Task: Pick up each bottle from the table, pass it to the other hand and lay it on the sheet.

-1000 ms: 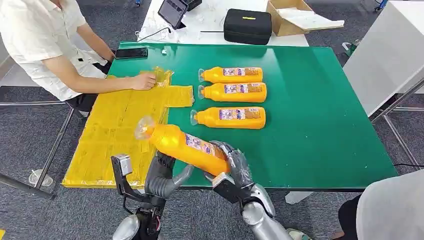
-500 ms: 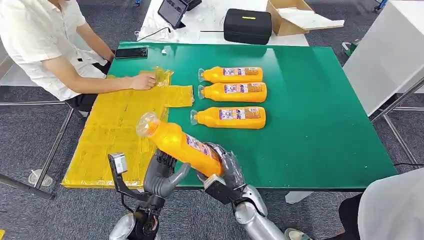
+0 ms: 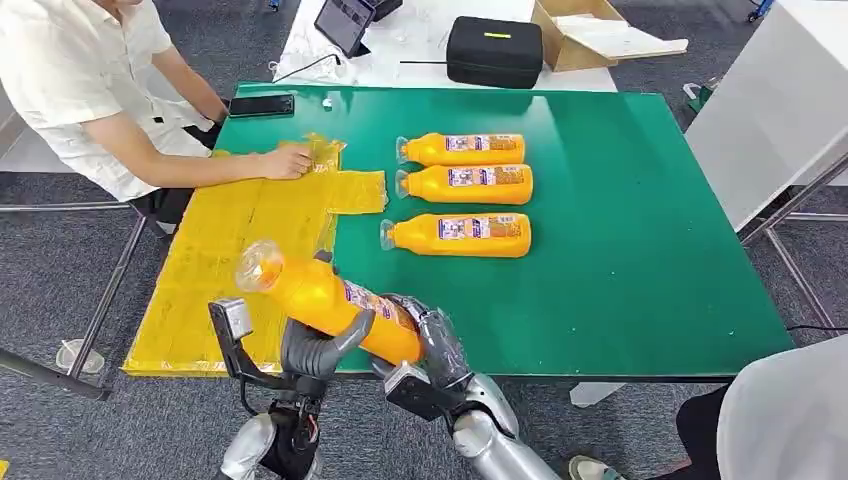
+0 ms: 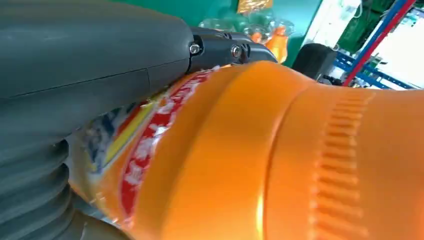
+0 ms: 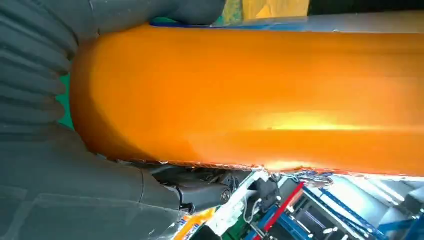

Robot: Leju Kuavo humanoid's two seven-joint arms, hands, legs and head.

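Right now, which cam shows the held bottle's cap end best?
Head view. The held bottle shows end to end there, its clear cap over the yellow sheet, with the left hand and right hand on its body. Both wrist views are close-ups of the orange body; no cap.

Three bottles [image 3: 463, 184] side by side on the table [image 3: 640, 240], right of the sheet [image 3: 230, 260].

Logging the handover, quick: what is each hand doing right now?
Left hand: gripping the orange bottle near its middle.
Right hand: gripping the same bottle at its base end.
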